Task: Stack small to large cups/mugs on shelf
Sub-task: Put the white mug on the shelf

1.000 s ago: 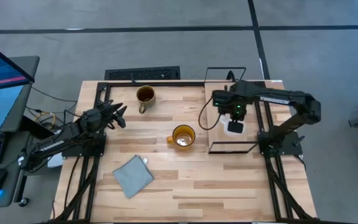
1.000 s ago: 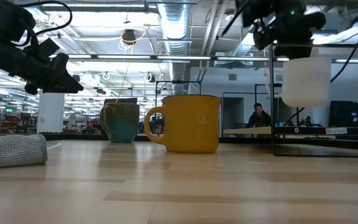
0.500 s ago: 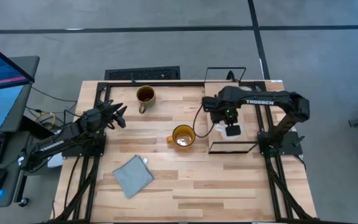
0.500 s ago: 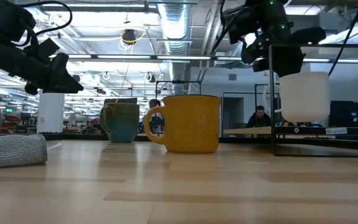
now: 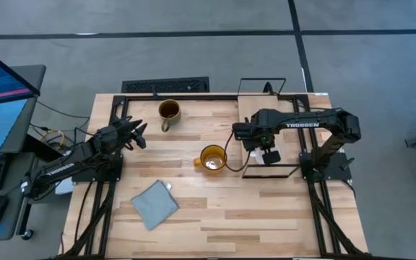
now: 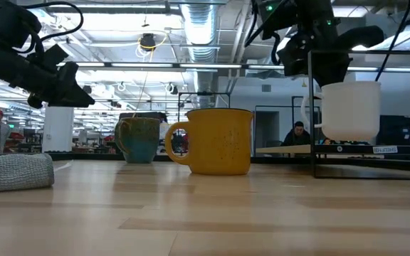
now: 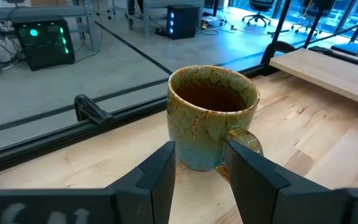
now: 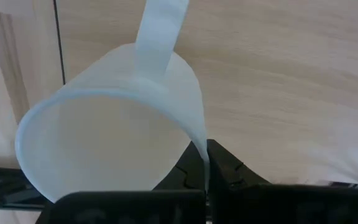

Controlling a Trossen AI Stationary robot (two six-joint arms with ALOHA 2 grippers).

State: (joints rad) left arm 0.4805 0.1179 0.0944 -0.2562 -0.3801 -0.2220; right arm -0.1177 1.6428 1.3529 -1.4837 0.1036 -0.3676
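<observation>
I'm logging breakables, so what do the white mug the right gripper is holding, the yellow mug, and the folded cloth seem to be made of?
White mug: thin, slightly translucent wall with a matte look, so perhaps plastic or thin ceramic; hard to tell.
Yellow mug: probably glazed ceramic or enamel, going by its faintly speckled, smooth amber surface.
Folded cloth: grey-blue fabric; soft rounded folds, and its surface looks textured in the low view.

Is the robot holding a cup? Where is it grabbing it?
Yes. The right gripper holds the small white mug by its rim, fingers pinching the wall. The left gripper holds nothing.
</observation>
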